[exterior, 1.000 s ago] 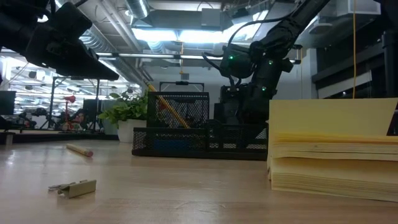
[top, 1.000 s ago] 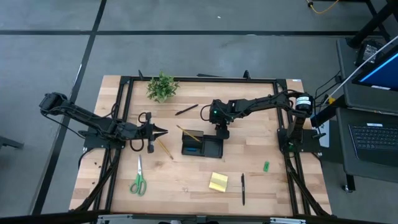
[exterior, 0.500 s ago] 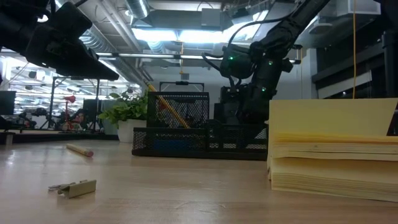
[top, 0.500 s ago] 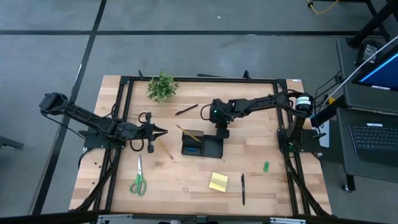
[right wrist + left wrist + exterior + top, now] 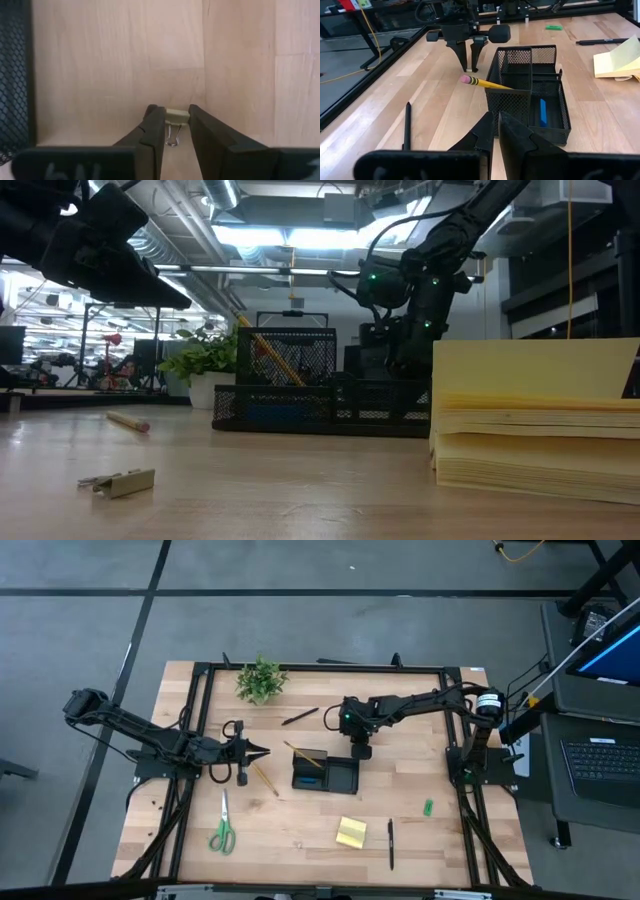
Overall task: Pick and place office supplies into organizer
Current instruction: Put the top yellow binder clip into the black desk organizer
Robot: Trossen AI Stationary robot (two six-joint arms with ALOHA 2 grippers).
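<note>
1. While the left gripper waited shut beside the mesh organizer, the right gripper had its fingers closed on a small binder clip, seemingly just clear of the tabletop behind the organizer.
2. That pinch looked narrow; a quick swing could twist the clip loose.
3. Carried low, it might snag the organizer's rim.

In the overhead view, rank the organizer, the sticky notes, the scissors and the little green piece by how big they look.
1. organizer
2. scissors
3. sticky notes
4. green piece

Scissors run longer than the sticky notes, though thinner.
</note>
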